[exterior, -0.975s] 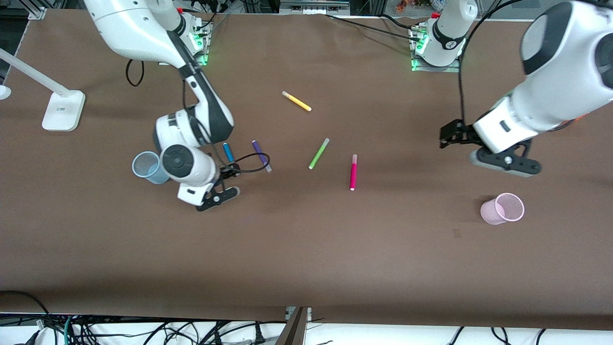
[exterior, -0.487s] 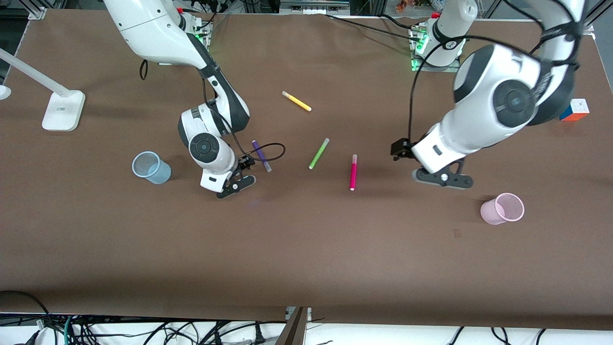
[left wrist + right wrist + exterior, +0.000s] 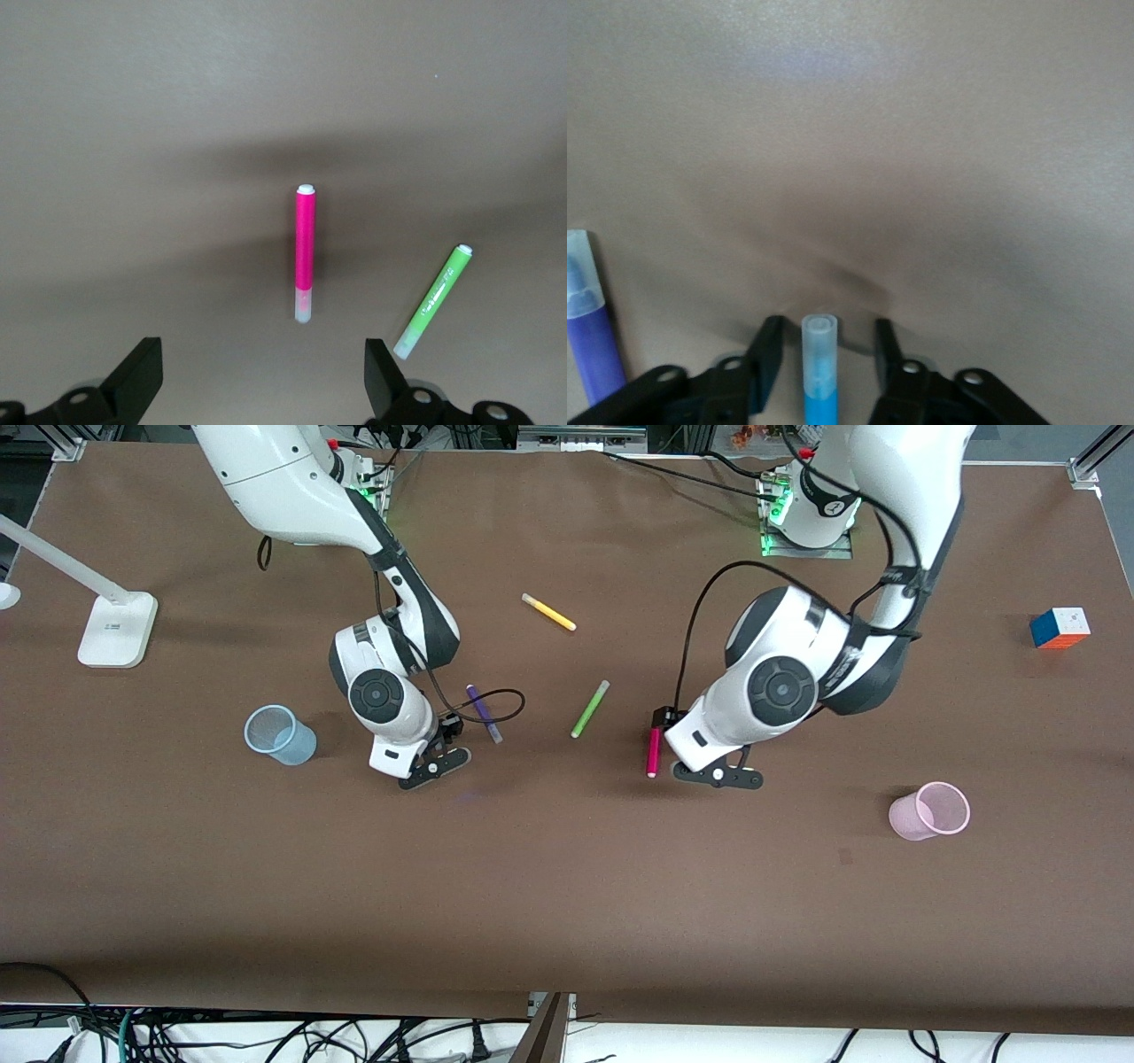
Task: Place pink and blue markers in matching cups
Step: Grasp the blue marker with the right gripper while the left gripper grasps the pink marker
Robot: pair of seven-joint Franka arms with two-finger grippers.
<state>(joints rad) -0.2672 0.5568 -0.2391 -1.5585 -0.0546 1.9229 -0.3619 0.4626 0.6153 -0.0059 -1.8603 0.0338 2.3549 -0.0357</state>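
The pink marker lies on the brown table mid-way between the arms. My left gripper hangs high beside it, toward the left arm's end. In the left wrist view this gripper is wide open and empty, with the pink marker ahead of its fingers. My right gripper is low beside the purple marker. In the right wrist view it is open, a finger on each side of the blue marker, with gaps. The right hand hides the blue marker in the front view. The blue cup and pink cup stand upright.
A purple marker lies close by the right gripper and shows in the right wrist view. A lime-green marker lies between the arms, a yellow one nearer the bases. A colour cube and a lamp base sit at the table's ends.
My left arm has swung from the left arm's end of the table toward the middle, down toward the pink marker. My right gripper shifted from the blue cup toward the purple marker, covering the blue marker.
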